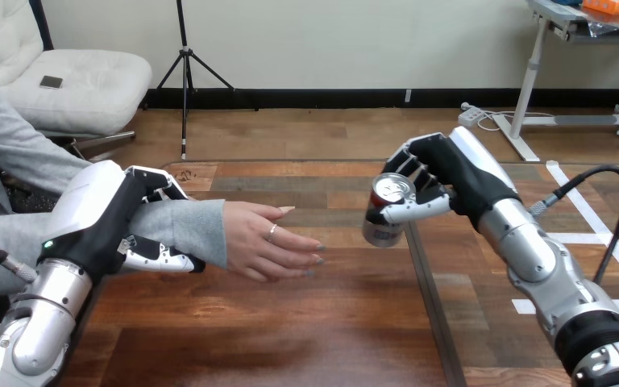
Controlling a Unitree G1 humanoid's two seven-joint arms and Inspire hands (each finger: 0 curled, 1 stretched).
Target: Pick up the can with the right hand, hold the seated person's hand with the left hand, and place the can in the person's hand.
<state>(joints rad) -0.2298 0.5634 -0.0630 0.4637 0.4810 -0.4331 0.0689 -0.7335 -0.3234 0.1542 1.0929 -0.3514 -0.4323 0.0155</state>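
The can point(385, 216) is a small drinks can with a silver top and pull tab and a red and dark side. It is held tilted, top turned toward the camera, and whether it has been opened cannot be told. It is off the tabletop point(290, 322), in the air over the right half and nearer the far edge. The right hand point(451, 179) is clamped on it, fingers wrapped behind it and thumb across its front. Close by, just left of the can, the person's hand point(270, 242) reaches out flat over the wood. The left hand point(121, 218) is closed round the person's wrist point(205, 230) over the grey sleeve, fingers above and thumb beneath.
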